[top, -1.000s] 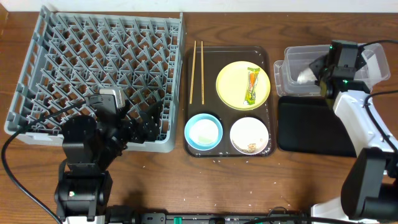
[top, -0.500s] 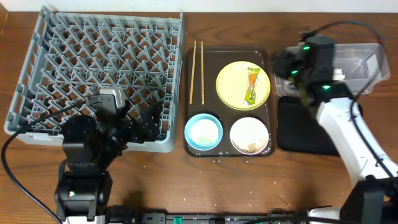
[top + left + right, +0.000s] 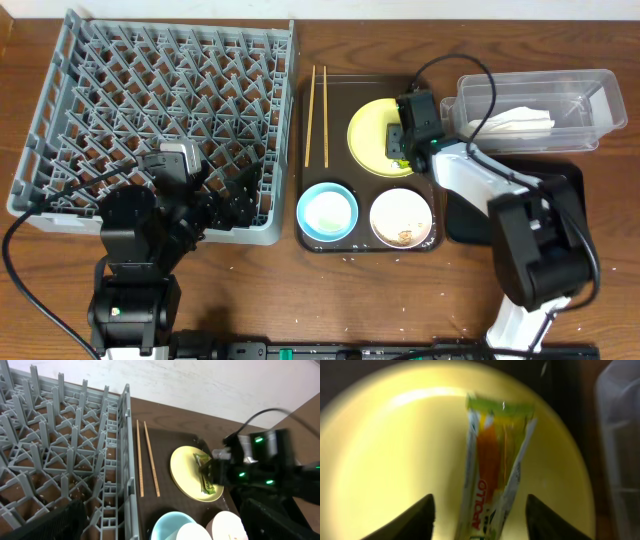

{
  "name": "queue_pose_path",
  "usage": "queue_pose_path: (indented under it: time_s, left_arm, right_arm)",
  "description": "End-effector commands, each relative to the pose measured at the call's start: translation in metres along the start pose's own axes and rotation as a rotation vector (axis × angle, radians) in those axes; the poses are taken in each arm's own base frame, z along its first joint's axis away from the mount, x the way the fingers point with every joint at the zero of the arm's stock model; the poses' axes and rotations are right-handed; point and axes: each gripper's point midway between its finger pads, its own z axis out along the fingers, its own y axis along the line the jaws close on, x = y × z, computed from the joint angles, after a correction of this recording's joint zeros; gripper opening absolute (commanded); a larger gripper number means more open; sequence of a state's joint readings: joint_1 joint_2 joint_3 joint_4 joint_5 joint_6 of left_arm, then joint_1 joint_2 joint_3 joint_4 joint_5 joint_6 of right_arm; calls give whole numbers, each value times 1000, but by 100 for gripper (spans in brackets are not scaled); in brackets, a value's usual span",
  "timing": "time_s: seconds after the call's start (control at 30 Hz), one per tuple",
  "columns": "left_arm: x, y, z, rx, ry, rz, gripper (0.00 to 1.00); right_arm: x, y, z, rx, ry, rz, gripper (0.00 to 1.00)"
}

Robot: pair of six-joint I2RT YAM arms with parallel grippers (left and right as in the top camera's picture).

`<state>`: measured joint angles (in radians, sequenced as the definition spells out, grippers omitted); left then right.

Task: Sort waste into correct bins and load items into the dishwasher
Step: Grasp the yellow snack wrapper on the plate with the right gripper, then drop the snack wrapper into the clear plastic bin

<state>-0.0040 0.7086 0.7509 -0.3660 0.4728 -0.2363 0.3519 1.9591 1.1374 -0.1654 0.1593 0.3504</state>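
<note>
My right gripper (image 3: 480, 505) is open and low over the round yellow plate (image 3: 372, 135), one finger on each side of the orange-and-green sachet (image 3: 492, 470) lying on it. The white crumpled wrapper (image 3: 520, 122) lies in the clear tub (image 3: 590, 85). The black tray (image 3: 465, 220) sits in front of the tub. The light blue bowl (image 3: 305, 200) holds the small white cup (image 3: 327, 211). The white bowl (image 3: 401, 212) holds beige crumbs (image 3: 405, 237). The chopsticks (image 3: 317, 115) lie left of the plate. My left gripper (image 3: 238, 200) is open and empty at the front edge of the grey dish rack (image 3: 150, 90).
The plate, bowls and chopsticks rest on a dark brown serving tray (image 3: 335, 160) between the rack and the bins. My right arm's cable loops over the clear tub. Small crumbs dot the wooden table in front of the serving tray.
My right gripper has swung left from the clear tub to above the yellow plate. The wrapper it carried now lies loose in the tub. The left arm has not moved.
</note>
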Motion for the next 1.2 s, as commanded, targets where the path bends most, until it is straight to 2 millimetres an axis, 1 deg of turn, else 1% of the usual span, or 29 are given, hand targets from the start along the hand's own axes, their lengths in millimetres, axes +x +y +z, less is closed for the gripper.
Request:
queue_pose_path:
  time_s: [0.0,0.03,0.1,0.13,0.2,0.3,0.33,0.4,0.43,0.5,0.57,0.6,0.7,0.77,0.83,0.9,0.93,1.03,1.07,1.1,1.13,1.17]
  left_arm:
    - [-9,-10,-5,28,-19,9,99]
    - [-9,-10,-5,28,-19,9,99]
    - [-9,-10,-5,28,-19,9,99]
    - [-9,-10,-5,28,-19,8,99]
    - [-9,-10,-5,28,-19,9,99]
    - [-9,-10,-5,28,-19,8,99]
    - [-9,-10,-5,28,-19,8,99]
    - [-9,-10,-5,28,-19,9,99]
    - [-9,-10,-5,28,-19,9,99]
    - [-9,-10,-5,29,-19,9,99]
    - [-9,-10,-5,28,-19,8,99]
    - [-9,-10,-5,28,-19,9,99]
    - [-9,-10,-5,28,-19,9,99]
    - [-9,-10,-5,28,-19,9,99]
    - [-9,-10,-5,29,-19,9,99]
    - [-9,-10,-5,28,-19,8,99]
    - [-9,-10,-5,28,-19,9,99]
    - [-9,-10,-5,29,-19,9,99]
    - [-9,-10,-5,29,-19,9,99]
    - [-9,-10,-5,28,-19,9,99]
    - [-9,-10,-5,29,-19,9,99]
    - [-9,-10,-5,28,-19,8,99]
  right_arm:
    - [2,-3,6,30,-3,-20,37]
    - [3,-1,6,19,1,-20,31]
    - [0,2,2,-1,-1,-18,8]
    - [-3,4,-3,-13,-6,-13,1]
    - [-14,5,-19,-26,-31,29,1]
    - [-42,6,-52,-74,-107,72,1]
    - [-53,3,-65,-83,-142,96,1]
    - [-75,-8,-90,-91,-212,172,1]
    - [-86,-18,-103,-94,-247,232,1]
    - [-100,-41,-118,-87,-290,351,1]
    - [-110,-72,-128,-66,-322,503,1]
    - [-113,-89,-130,-51,-333,579,1]
    - [-114,-138,-125,5,-354,802,1]
    - [-109,-165,-118,40,-352,905,1]
    - [-102,-182,-108,64,-335,961,1]
    - [-96,-191,-99,88,-315,973,1]
    - [-94,-194,-95,100,-308,960,8]
    - [-96,-197,-94,107,-309,863,42]
    - [-101,-193,-98,93,-316,805,55]
    - [-106,-190,-102,75,-326,749,64]
    - [-112,-183,-108,42,-333,688,70]
    - [-117,-173,-115,-3,-338,628,72]
